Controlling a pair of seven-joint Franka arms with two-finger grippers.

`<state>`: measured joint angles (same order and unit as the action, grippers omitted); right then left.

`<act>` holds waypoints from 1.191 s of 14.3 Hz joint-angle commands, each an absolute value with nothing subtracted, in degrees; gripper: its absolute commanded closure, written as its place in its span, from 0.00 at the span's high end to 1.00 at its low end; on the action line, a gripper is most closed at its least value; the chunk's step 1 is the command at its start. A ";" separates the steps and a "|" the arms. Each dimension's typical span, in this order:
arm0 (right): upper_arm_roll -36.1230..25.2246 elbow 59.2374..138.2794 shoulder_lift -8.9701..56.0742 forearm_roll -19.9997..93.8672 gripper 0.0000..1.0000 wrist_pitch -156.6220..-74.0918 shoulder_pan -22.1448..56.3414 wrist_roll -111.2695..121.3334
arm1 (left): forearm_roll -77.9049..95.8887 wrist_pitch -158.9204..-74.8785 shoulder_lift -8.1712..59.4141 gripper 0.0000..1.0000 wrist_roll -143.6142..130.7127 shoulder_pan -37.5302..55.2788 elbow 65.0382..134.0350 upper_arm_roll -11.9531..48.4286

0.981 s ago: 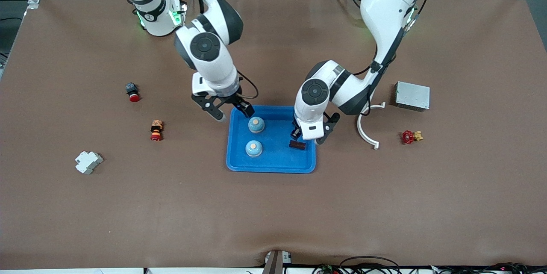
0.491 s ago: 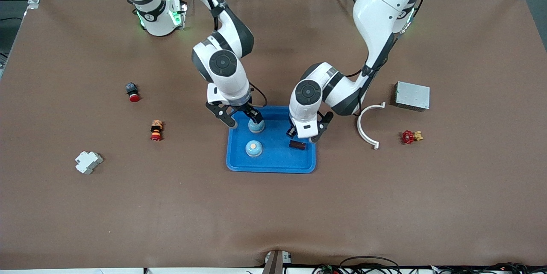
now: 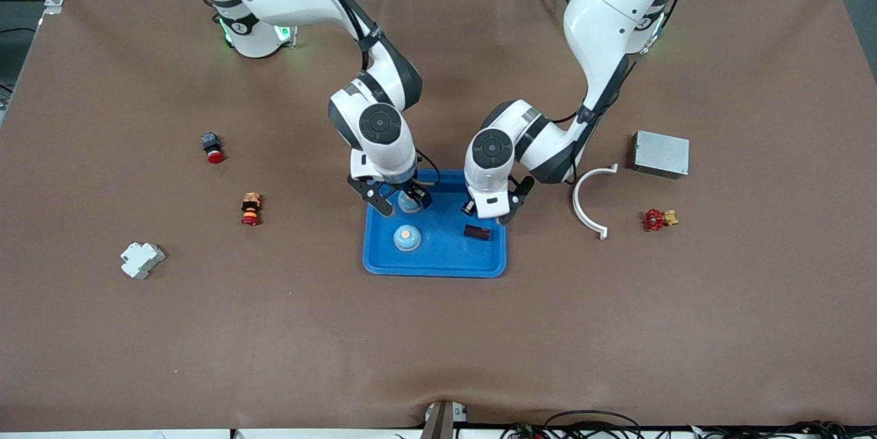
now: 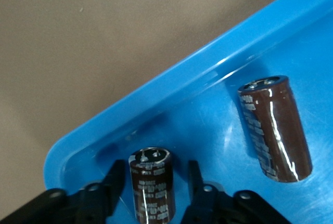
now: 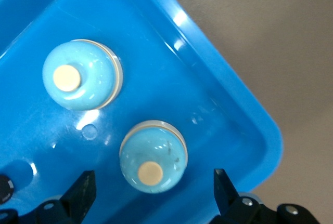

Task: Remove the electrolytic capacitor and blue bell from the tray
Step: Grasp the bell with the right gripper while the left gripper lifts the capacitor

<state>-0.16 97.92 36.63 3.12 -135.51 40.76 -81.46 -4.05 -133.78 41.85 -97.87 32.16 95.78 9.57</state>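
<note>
A blue tray (image 3: 435, 271) holds two light-blue bells and two dark brown capacitors. My right gripper (image 3: 401, 203) is above the tray, open wide, coming down over the bell (image 5: 153, 156) farther from the front camera (image 3: 410, 204). The second bell (image 3: 407, 238) sits nearer that camera. My left gripper (image 3: 490, 213) is at the tray's corner toward the left arm's end, its fingers close on either side of one capacitor (image 4: 152, 185) with narrow gaps. The other capacitor (image 3: 477, 232) lies loose beside it.
Toward the right arm's end of the table lie a red push button (image 3: 213, 148), an orange and red button (image 3: 251, 209) and a white block (image 3: 142, 259). Toward the left arm's end are a white curved piece (image 3: 613, 169), a grey metal box (image 3: 660, 153) and a red valve (image 3: 656, 219).
The right gripper came from the tray's edge to above the bell and is still coming down. The left gripper shifted slightly toward the bases and its fingers narrowed around a capacitor.
</note>
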 commanded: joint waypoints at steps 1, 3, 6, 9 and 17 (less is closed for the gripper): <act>-0.97 96.06 38.84 2.37 1.00 -136.40 41.66 -82.97 | -5.53 -133.95 41.05 0.00 -98.70 32.78 96.33 8.97; -1.05 96.06 39.46 2.29 1.00 -137.19 41.57 -82.97 | -8.16 -133.33 40.35 0.00 -98.96 32.43 95.98 9.05; -1.05 96.06 39.46 2.28 0.99 -137.20 41.57 -82.97 | -9.74 -131.49 37.63 0.00 -97.31 30.68 95.63 8.61; -1.05 95.98 39.46 2.28 0.65 -137.20 41.66 -82.97 | -10.37 -124.74 34.20 0.00 -88.80 25.85 93.88 8.88; -0.97 94.58 39.29 2.28 0.00 -136.76 41.57 -82.53 | -9.76 -110.40 26.37 0.00 -67.44 15.31 93.52 9.23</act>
